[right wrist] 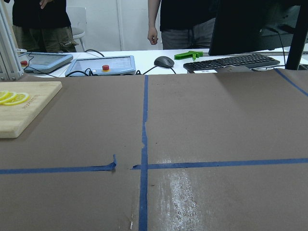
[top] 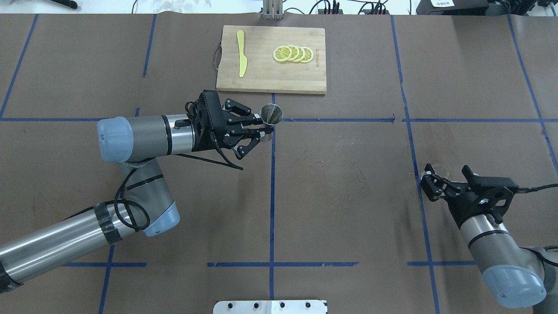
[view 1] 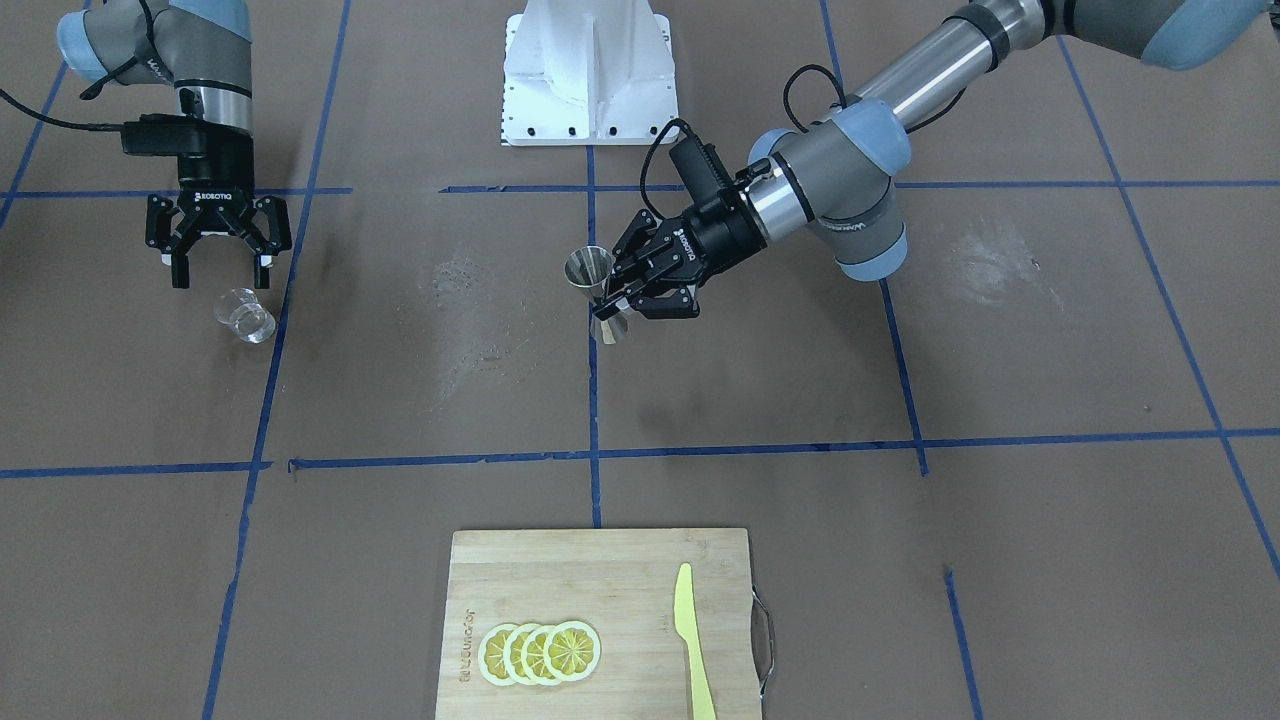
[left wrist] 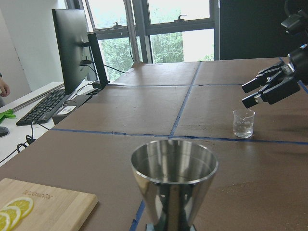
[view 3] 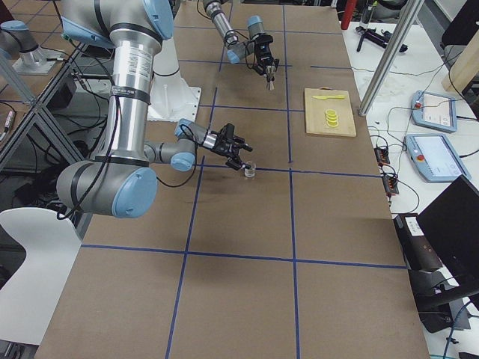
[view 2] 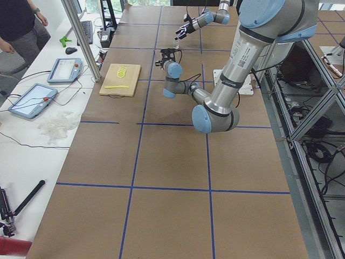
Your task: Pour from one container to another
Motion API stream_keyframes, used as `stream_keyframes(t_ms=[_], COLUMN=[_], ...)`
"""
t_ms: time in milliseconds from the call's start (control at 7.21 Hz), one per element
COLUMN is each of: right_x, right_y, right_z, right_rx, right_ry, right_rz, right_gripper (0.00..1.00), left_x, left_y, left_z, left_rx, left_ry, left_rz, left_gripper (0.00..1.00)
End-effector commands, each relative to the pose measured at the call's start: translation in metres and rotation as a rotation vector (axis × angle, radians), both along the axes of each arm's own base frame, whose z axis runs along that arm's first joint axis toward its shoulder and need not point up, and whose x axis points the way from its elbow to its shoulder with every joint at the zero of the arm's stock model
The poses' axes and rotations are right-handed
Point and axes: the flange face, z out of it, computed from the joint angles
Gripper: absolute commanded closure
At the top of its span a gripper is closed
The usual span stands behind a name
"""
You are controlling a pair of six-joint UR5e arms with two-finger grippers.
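Still at the opening stage of the pour, judging from how things lie. Gripping the stainless-steel jigger (view 1: 590,270) at its narrow waist with the clenched jaws of the left gripper (view 1: 618,298), holding it upright near the middle of the worktop (view 1: 800,400), open upper cone facing up. Keeping its foot well clear of the brown paper. Showing nothing inside that upper cone in the left wrist view. Hovering the right gripper (view 1: 222,275) just above and behind the clear glass cup (view 1: 245,315), with jaws released, spread wide and touching nothing. Standing upright on the worktop beside a blue tape line, well apart from the jigger, and too transparent for judging how much liquid is inside. Not yet grasped, lifted or tipped. Calling next, on this reading, for closing on the cup, carrying it across to the jigger and tilting its lip over the open cone. Lying apart on the operators' side, a wooden cutting board (view 1: 600,580) bearing lemon slices (view 1: 540,652) and a yellow knife (view 1: 692,640).
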Motion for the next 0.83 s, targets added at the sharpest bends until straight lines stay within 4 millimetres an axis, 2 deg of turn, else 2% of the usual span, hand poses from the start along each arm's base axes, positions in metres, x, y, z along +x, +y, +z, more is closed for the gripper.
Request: stream_keyframes(t_ms=[0,139,277,416,693], right_x=[-0.02,-0.042,-0.053,-0.053,-0.052], right_y=[0.004,0.0,-0.003,-0.003,-0.004], right_z=[0.013,0.022,0.027,0.035,0.036], right_rx=[0.05,0.066,0.08,0.08,0.08], right_ry=[0.015,0.03,0.041,0.056,0.059], right_rz=[0.048,0.067,0.082,0.083,0.085], right_gripper=[0.0,0.0,0.0,0.0,0.0], left_x=[0.0,0.0,0.0,0.0,-0.001], left_y=[0.0,0.0,0.001,0.001,0.0], left_z=[0.0,0.001,0.005,0.005,0.005], left_rx=[0.0,-0.001,-0.003,-0.003,-0.006], left_ry=[0.001,0.0,-0.004,-0.004,-0.001], left_rz=[0.0,-0.002,0.001,0.0,-0.012], left_gripper=[1.0,1.0,1.0,1.0,1.0])
